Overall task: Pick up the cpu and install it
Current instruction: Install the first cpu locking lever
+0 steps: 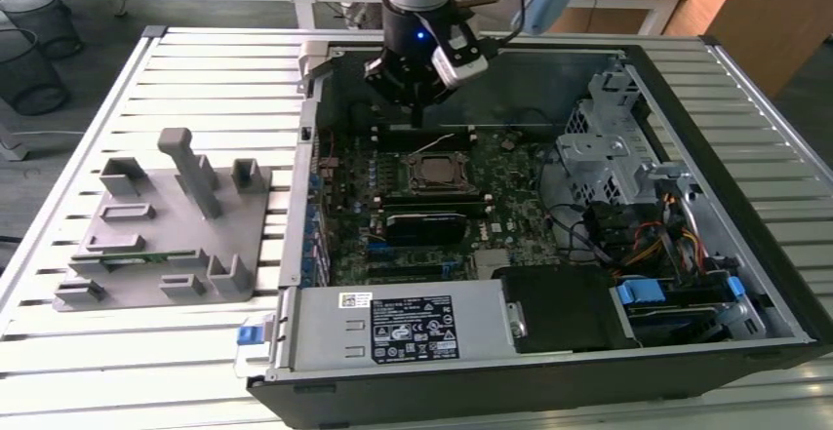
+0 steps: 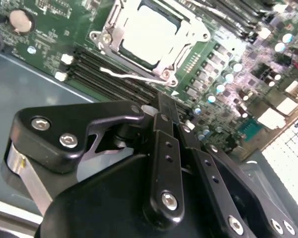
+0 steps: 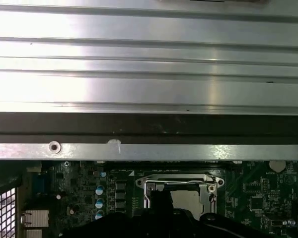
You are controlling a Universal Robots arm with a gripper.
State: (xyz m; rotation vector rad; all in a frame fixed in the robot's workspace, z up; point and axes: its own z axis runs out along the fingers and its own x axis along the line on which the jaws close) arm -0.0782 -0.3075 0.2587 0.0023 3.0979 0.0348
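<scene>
1. The tool point(image 1: 416, 118) is hanging inside the open computer case point(image 1: 762, 254), above the motherboard point(image 1: 508, 172) near the case's far wall; in the second wrist view its black fingers point(image 2: 166, 148) are pressing together with nothing between them, so it is closed and empty
2. The cpu point(image 1: 432, 172) is sitting in the socket point(image 1: 435, 173) on the motherboard, just in front of the tool in the exterior view; in the second wrist view its pale silver top point(image 2: 148, 33) is lying flat inside the metal socket frame point(image 2: 186, 57), and in the first wrist view it point(image 3: 186, 201) is showing just beyond the dark tool body
3. A thin wire lever point(image 2: 134, 77) is lying along the socket edge nearest the tool, beside black memory slots point(image 2: 97, 67)
4. The case is also holding a black heatsink block point(image 1: 423, 225) on the near side of the socket, a silver drive cage point(image 1: 606, 142) towards the exterior view's right, bundled cables point(image 1: 651, 245), and a grey power supply box point(image 1: 397, 328) at the near edge
5. The case is resting on a slatted metal tabletop point(image 1: 195, 69)
6. A grey holder tray point(image 1: 163, 225) with upright blocks is lying on the tabletop at the exterior view's left, well apart from the tool
</scene>
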